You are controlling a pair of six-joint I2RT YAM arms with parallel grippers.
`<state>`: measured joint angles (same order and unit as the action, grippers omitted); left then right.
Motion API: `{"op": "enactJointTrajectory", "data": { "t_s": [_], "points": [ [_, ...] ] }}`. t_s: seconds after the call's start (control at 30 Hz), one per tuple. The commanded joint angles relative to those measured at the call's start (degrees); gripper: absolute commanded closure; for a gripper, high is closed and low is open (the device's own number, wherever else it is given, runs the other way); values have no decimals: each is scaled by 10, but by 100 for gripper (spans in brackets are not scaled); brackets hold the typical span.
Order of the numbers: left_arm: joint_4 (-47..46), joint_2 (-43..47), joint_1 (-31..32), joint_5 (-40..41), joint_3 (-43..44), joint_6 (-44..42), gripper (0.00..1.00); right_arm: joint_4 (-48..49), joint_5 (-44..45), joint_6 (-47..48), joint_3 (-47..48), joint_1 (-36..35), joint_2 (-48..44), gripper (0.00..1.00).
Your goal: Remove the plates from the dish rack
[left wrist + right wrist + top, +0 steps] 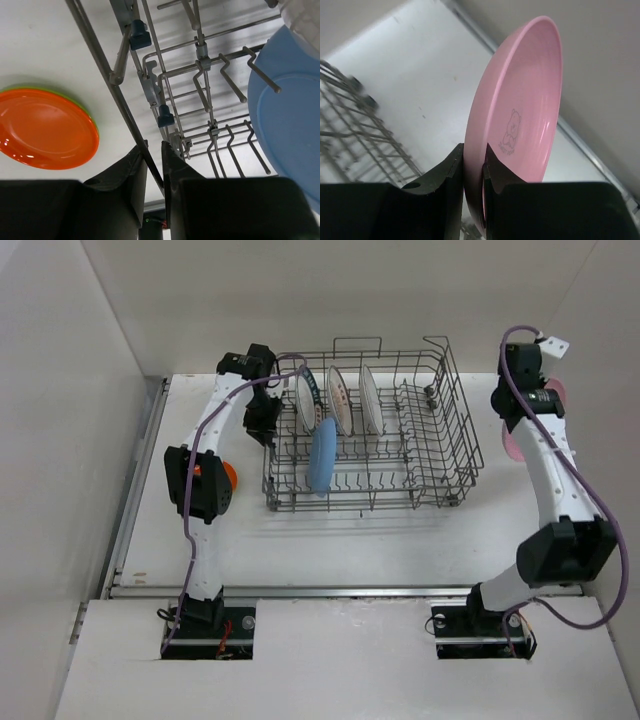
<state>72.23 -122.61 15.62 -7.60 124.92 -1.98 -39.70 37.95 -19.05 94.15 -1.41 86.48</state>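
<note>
Top external view: the dish rack point(455, 420) is seen in the middle of the table point(330, 540). Three white plates point(340, 400) are stood on edge in its rear left rows, and a light blue plate point(321, 455) is leaned among the tines in front of them. An orange plate point(230, 477) is laid on the table left of the rack, half hidden under the left arm. A pink plate point(513, 447) is held on edge to the right of the rack, apart from it.

What is hidden from above is supplied by the wrist views. In the left wrist view, a lime green plate point(50, 88) is shown as a thin rim beneath the orange one. The fingers of the left gripper point(152, 170) are set narrowly apart with a wire of the rack's side running between them; whether that wire is clamped cannot be told. In the right wrist view, the right gripper point(472, 170) is closed on the pink plate's rim, and a small bear print point(511, 131) is shown on the plate's face.
</note>
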Motion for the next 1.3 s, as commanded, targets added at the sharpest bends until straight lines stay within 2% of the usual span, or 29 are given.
{"op": "enactJointTrajectory", "data": {
  "t_s": [0.0, 0.27, 0.37, 0.43, 0.5, 0.63, 0.7, 0.8, 0.93, 1.07, 1.17, 1.27],
  "points": [
    [-50, -12, -9, 49, 30, -10, 100, -18, -39, -37, -41, 18, 40, 100],
    [-55, -12, -15, 67, 30, -15, 100, 13, -109, -64, -112, 58, 114, 100],
    [-55, 1, -15, 60, 30, -21, 95, 13, -120, -70, -112, 58, 145, 100],
    [-55, 11, -15, 60, 30, -21, 91, 13, -120, -70, -112, 58, 157, 96],
    [-60, 34, -15, 65, 30, -21, 88, 13, -120, -75, -112, 63, 175, 87],
    [-81, 80, -9, 71, 30, -27, 53, 18, -147, -75, -112, 63, 199, 77],
    [-87, 108, -2, 76, 24, -33, 28, 23, -164, -75, -117, 63, 204, 68],
    [-87, 133, 22, 68, 24, -49, 20, 35, -179, -80, -124, 63, 209, 57],
    [-67, 159, 66, 4, 19, -80, 11, 47, -191, -86, -136, 69, 209, 44],
    [-52, 164, 152, -10, 19, -103, 3, 47, -191, -92, -141, 69, 196, 35],
    [-46, 151, 189, 21, 37, -103, 0, 47, -184, -104, -146, 74, 171, 28],
    [-46, 133, 225, 85, 49, -92, 0, 47, -162, -111, -151, 74, 133, 27]
  ]
}}
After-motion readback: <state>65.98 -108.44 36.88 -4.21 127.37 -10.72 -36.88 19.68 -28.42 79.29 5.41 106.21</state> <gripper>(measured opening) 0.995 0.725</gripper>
